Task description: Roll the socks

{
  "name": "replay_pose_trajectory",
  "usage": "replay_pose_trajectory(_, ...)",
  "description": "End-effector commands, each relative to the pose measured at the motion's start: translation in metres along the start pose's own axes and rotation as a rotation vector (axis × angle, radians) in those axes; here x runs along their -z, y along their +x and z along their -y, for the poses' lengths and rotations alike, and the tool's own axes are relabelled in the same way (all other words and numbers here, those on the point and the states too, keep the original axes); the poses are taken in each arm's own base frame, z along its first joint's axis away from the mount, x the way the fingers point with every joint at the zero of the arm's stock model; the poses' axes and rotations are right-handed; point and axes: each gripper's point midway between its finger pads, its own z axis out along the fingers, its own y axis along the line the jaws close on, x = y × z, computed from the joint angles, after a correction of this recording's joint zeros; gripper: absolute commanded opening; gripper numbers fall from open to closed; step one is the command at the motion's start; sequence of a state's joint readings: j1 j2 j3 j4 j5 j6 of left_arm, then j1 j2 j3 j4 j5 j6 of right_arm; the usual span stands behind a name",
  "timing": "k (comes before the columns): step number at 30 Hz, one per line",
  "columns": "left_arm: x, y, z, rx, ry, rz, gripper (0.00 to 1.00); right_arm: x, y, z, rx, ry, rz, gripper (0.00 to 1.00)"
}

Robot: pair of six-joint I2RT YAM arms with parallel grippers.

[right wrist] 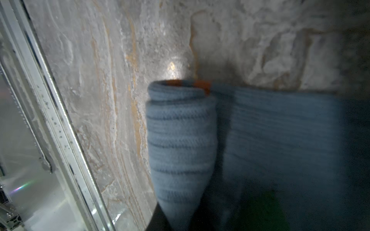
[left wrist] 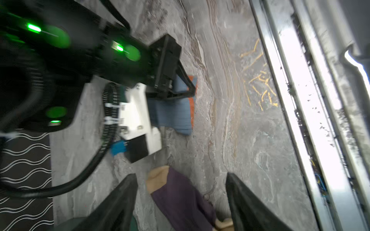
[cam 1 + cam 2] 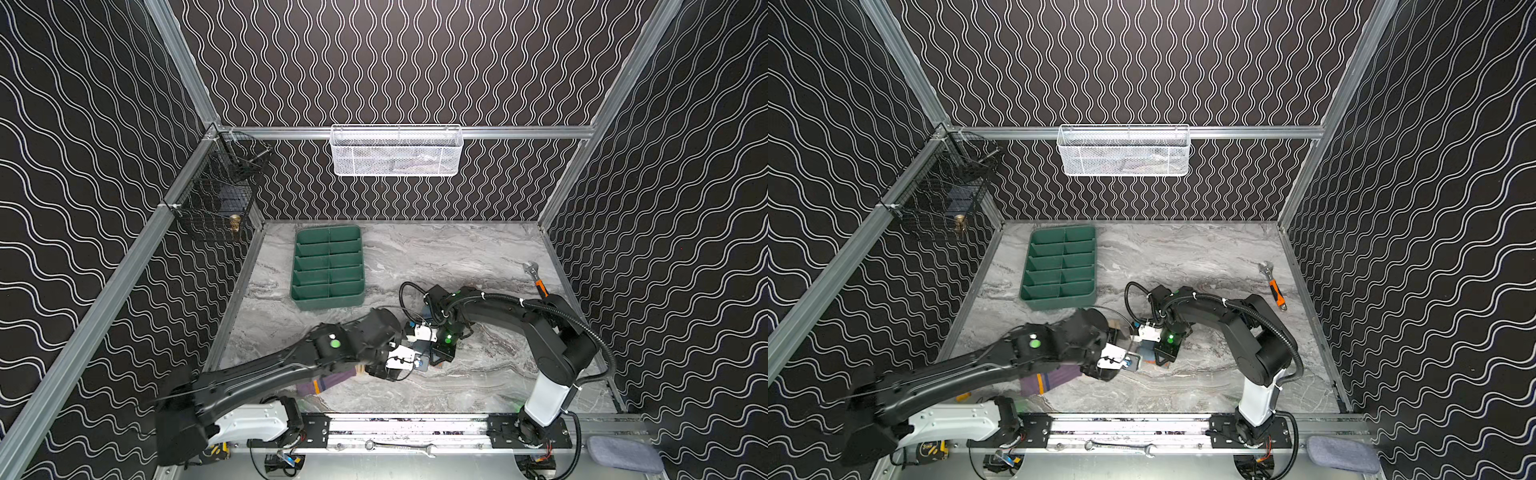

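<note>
The purple sock point(image 3: 320, 384) point(image 3: 1046, 382) lies flat near the table's front, left of middle, partly under my left arm. In the left wrist view its peach toe and purple foot point(image 2: 180, 200) lie between the fingers of my left gripper point(image 2: 181, 176). That gripper is open and neither finger touches the sock. The blue sock point(image 2: 172, 114) point(image 3: 1148, 355) with its orange cuff lies just beyond, near the table's middle. My right gripper point(image 2: 188, 92) point(image 3: 1165, 357) is shut on it. In the right wrist view a rolled-up part of the blue sock point(image 1: 180, 140) stands out of the shut jaws.
A green divided tray point(image 3: 328, 266) stands at the back left. An orange-handled wrench point(image 3: 534, 276) lies at the right edge. A white mesh basket point(image 3: 395, 149) and a black wire basket point(image 3: 216, 195) hang on the walls. A grey cloth pad point(image 3: 623, 453) lies beyond the front rail.
</note>
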State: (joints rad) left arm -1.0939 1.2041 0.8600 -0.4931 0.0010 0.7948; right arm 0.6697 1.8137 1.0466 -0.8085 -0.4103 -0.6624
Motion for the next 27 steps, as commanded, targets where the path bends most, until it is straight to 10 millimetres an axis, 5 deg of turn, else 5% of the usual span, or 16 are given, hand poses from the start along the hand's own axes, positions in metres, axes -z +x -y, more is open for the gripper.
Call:
replay_pose_trajectory(1, -0.029, -0.011, -0.02, -0.02, -0.139, 0.038, 0.72, -0.009, 0.003, 0.012, 0.016, 0.033, -0.005, 0.0)
replay_pose_trajectory(11, -0.1, -0.002, -0.007, 0.051, -0.108, 0.004, 0.65, -0.011, 0.003, 0.019, -0.001, 0.035, 0.015, 0.0)
replay_pose_trajectory(20, -0.125, 0.014, 0.003, 0.073, -0.095, -0.048, 0.57, -0.012, -0.002, 0.019, -0.015, 0.015, 0.019, 0.0)
replay_pose_trajectory(23, -0.134, 0.016, 0.007, 0.078, -0.068, -0.07, 0.44, -0.011, -0.004, 0.019, -0.02, 0.019, 0.029, 0.0)
replay_pose_trajectory(27, -0.142, 0.021, 0.01, 0.101, -0.045, -0.108, 0.14, -0.008, -0.007, 0.02, -0.018, 0.03, 0.045, 0.0)
